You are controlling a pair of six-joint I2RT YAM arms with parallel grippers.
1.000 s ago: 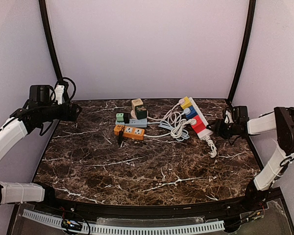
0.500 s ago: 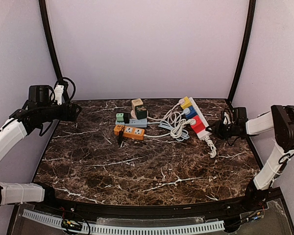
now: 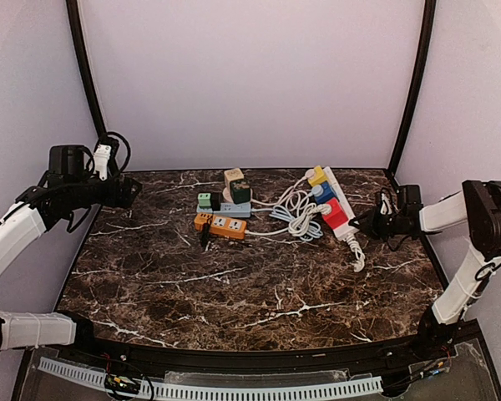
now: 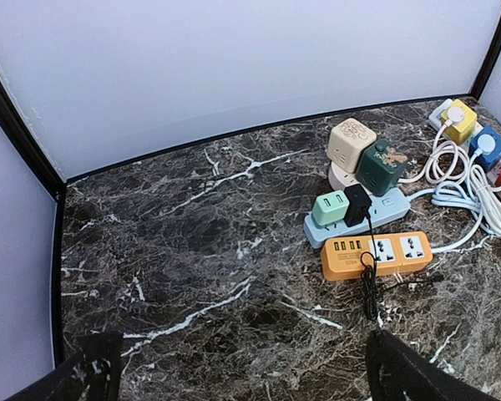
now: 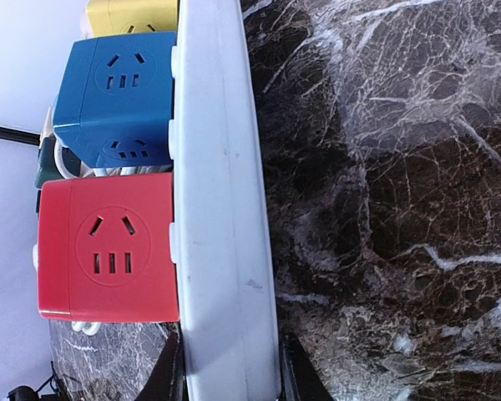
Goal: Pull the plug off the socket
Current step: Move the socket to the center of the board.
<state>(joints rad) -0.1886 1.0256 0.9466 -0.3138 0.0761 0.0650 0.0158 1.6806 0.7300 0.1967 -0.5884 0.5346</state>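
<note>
A white power strip [image 3: 341,209] lies at the table's right, carrying yellow, blue and red cube sockets [image 3: 335,214]. White plugs [image 3: 326,208] sit in the cubes' left faces, and their cords coil beside them. My right gripper [image 3: 364,224] is shut on the strip's near end. In the right wrist view the strip [image 5: 221,209] runs between both fingers [image 5: 294,378], with the red cube [image 5: 108,259] and blue cube [image 5: 117,100] to its left. My left gripper [image 3: 130,190] hangs open at the far left, well above the table. Its fingertips [image 4: 409,376] frame bare marble.
Mid-table lie an orange power strip [image 4: 376,255] and a light blue strip [image 4: 359,219] with green and black adapters. Cream and dark green cubes [image 4: 382,165] stand behind them. A black cord [image 4: 369,288] trails forward. Coiled white and blue cables [image 3: 296,209] lie left of the white strip.
My right gripper's jaws have closed onto the end of the white power strip, and the strip's near end has shifted slightly. The left arm has not moved.
</note>
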